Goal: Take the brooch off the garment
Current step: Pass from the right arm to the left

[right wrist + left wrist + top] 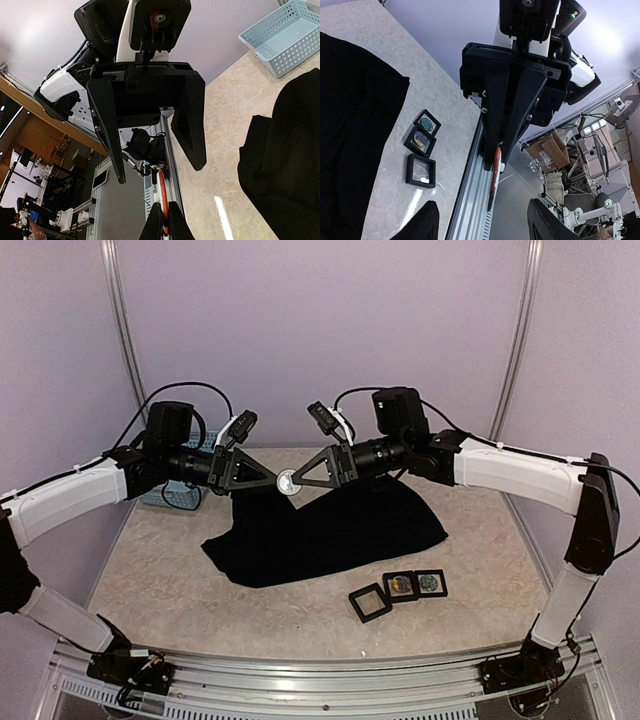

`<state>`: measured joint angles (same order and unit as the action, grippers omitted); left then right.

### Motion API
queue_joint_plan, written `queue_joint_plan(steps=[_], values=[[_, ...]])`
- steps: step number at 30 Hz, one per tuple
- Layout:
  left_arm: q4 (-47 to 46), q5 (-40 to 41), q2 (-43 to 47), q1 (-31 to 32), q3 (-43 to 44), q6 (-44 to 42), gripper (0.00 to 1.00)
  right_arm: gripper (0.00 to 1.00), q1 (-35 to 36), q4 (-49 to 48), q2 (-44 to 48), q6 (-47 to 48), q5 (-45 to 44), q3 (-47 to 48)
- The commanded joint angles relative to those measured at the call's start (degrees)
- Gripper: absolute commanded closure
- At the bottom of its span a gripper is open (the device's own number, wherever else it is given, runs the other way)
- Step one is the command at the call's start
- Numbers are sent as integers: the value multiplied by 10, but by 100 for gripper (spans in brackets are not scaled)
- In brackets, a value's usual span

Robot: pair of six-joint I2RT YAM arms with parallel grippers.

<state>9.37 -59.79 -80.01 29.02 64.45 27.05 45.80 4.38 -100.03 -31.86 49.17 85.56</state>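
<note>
Brooch: small round pale-faced brooch (287, 481) with an orange-red rim, up in the air between the two hand tips, above the far edge of the cloth. Both wrist views only catch it edge-on, so no pin detail.
Right hand: the right hand (298, 480) is clenched on the brooch, pinching its rim right at the fingertips. My guess is it's gripped by the edge so the face and back stay free for the other side to get at.
Left hand: the left hand (272, 480) points straight at it, fingers apart, tips just either side of the brooch's edge. It looks lined up for a handover or to work the clasp, can't say which.
Garment: big floppy plain black fabric garment (330, 530), slumped on the desk below the hands. I can't see any fabric pulled up to the brooch, so I'd call it off already, though the top view is too coarse to be sure.
Desk: beige marbled desk (160, 580), carrying the lot.
Frames: three small black square display frames (402, 586) in a row by the garment's near edge, well apart from the hands. Two have coloured round pieces inside, so that's probably where the brooch belongs.
Basket: light-blue perforated plastic basket (300, 59) at the far left, near the garment but not touching.
</note>
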Motion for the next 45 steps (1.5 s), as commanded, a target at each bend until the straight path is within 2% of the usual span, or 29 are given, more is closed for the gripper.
queue_joint_plan(steps=[1, 4, 16, 21, 28, 30, 35, 36, 40, 42, 45], values=[[-15, -14, -12, 4, -1, 11, 44, 100, 11, -4, -17, -11, 28, 19], [-18, -12, -10, 5, -6, 10, 53, 100, 11, -5, -17, -12, 26, 16], [10, -19, -21, 13, 2, -4, 70, 100, 11, -1, -20, -9, 23, 21], [12, -17, -23, 14, 2, -5, 82, 100, 12, 3, -23, -9, 26, 22], [13, -18, -28, 14, 4, -6, 92, 100, 11, 28, -31, 6, 26, 35], [13, -19, -29, 14, 5, -7, 98, 100, 11, 33, -34, 8, 27, 39], [12, -14, -28, 14, 5, -6, 100, 100, 11, 40, -31, 17, -5, 46], [9, -9, -27, 14, 4, -4, 100, 97, 11, 40, -26, 19, -25, 46], [-19, 8, -15, 7, -7, 17, 100, 67, 6, -13, 4, 0, -78, 19], [-38, 10, -9, -2, -16, 34, 100, 55, 2, -56, 24, -17, -95, -6], [-65, 6, -2, -15, -26, 58, 100, 44, 0, -92, 42, -32, -108, -37]])
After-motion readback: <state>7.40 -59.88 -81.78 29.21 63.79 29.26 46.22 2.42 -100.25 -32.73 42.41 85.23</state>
